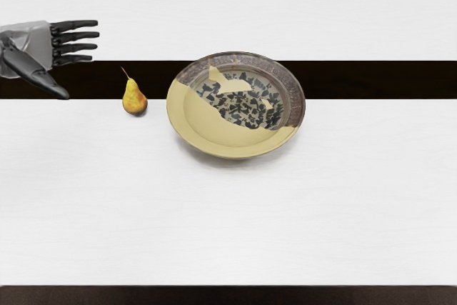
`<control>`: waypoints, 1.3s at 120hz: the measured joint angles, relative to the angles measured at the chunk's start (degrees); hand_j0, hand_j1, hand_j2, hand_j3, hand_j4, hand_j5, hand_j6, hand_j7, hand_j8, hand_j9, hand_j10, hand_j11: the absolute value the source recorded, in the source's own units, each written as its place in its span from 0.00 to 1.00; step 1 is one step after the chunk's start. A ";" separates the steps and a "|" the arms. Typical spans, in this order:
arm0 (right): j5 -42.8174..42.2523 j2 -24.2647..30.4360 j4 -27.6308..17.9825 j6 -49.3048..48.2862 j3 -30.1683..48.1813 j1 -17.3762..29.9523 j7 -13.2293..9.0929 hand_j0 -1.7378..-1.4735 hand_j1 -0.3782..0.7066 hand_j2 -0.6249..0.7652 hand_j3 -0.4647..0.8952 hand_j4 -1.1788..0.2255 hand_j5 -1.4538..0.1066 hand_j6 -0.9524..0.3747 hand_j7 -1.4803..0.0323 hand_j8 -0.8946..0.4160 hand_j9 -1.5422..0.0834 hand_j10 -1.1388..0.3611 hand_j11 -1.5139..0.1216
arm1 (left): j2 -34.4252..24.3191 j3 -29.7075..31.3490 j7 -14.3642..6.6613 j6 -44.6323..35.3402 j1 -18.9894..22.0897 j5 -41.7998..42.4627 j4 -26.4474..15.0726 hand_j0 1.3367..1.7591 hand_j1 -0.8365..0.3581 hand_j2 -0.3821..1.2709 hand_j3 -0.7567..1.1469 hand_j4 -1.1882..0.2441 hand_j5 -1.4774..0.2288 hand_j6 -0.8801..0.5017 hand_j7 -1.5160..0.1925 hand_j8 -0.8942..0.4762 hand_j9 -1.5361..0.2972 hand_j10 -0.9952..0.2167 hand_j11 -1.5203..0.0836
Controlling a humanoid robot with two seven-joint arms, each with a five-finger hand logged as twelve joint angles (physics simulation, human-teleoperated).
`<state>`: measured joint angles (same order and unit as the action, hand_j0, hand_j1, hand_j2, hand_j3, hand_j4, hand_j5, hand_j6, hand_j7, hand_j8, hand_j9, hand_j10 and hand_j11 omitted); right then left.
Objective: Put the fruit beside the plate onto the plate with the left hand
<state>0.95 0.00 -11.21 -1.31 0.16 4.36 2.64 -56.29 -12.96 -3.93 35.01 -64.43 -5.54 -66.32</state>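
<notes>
left hand (53, 51), fingers spread wide and empty, left of the pear (133, 98); a clumsy reach could roll it away from the plate (285, 83).

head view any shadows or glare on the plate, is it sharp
Head view: flat, even light, no glare on the plate; a faint soft shadow on the table along its near rim, barely any under the pear. Head view: edges slightly soft all over.
</notes>
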 joint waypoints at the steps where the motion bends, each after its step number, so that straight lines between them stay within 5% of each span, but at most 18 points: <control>1: -0.01 0.00 -0.01 0.00 -0.01 0.00 0.00 0.30 0.04 0.45 0.34 0.83 0.92 0.71 0.97 0.67 0.94 0.75 0.92 | 0.18 0.02 -0.26 0.00 -0.03 -0.01 0.00 0.76 0.99 0.23 0.40 0.83 0.86 0.63 0.88 0.65 0.84 0.82 0.94; 21: 0.03 0.00 -0.06 0.00 0.01 -0.04 -0.01 0.30 0.04 0.45 0.34 0.83 0.92 0.71 0.97 0.67 0.94 0.75 0.92 | -0.95 0.03 -7.77 0.01 -0.94 -0.12 0.26 0.76 0.99 0.23 0.40 0.83 0.86 0.63 0.88 0.65 0.83 0.82 0.94; 48: 0.09 0.00 0.04 -0.01 0.02 -0.05 -0.01 0.30 0.04 0.45 0.34 0.83 0.92 0.71 0.97 0.67 0.94 0.75 0.92 | -0.15 -1.69 -22.65 0.02 -2.35 -1.19 1.21 0.76 0.99 0.23 0.40 0.82 0.86 0.63 0.88 0.65 0.83 0.81 0.94; 60: 0.10 0.00 0.05 -0.01 0.02 -0.05 0.00 0.30 0.04 0.45 0.34 0.83 0.92 0.71 0.97 0.67 0.94 0.75 0.92 | 3.52 -1.91 -26.19 0.03 -2.44 -1.38 4.28 0.76 0.99 0.23 0.40 0.82 0.86 0.63 0.88 0.65 0.83 0.81 0.94; 76: 0.10 0.00 0.05 -0.01 0.02 -0.05 0.00 0.30 0.04 0.45 0.34 0.83 0.92 0.71 0.97 0.67 0.94 0.75 0.92 | 8.63 -1.96 -27.79 0.02 -4.00 -1.93 13.90 0.76 0.99 0.23 0.40 0.82 0.86 0.63 0.88 0.65 0.83 0.81 0.94; 89: 0.10 0.00 0.05 -0.01 0.02 -0.05 0.00 0.30 0.04 0.45 0.34 0.83 0.92 0.71 0.97 0.67 0.94 0.75 0.92 | 8.65 -1.93 -28.19 0.03 -4.85 -4.21 17.62 0.76 0.99 0.23 0.40 0.82 0.86 0.63 0.88 0.65 0.83 0.82 0.94; 156: 0.10 0.00 0.05 -0.01 0.02 -0.05 0.00 0.30 0.04 0.45 0.34 0.83 0.92 0.71 0.97 0.67 0.94 0.75 0.92 | 17.96 -1.79 -27.64 -5.04 -6.89 -12.85 19.60 0.76 0.99 0.23 0.40 0.82 0.86 0.63 0.88 0.65 0.83 0.82 0.94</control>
<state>1.05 0.00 -11.16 -1.32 0.18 4.31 2.64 -38.33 -14.75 -31.57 29.97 -71.33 -18.39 -46.72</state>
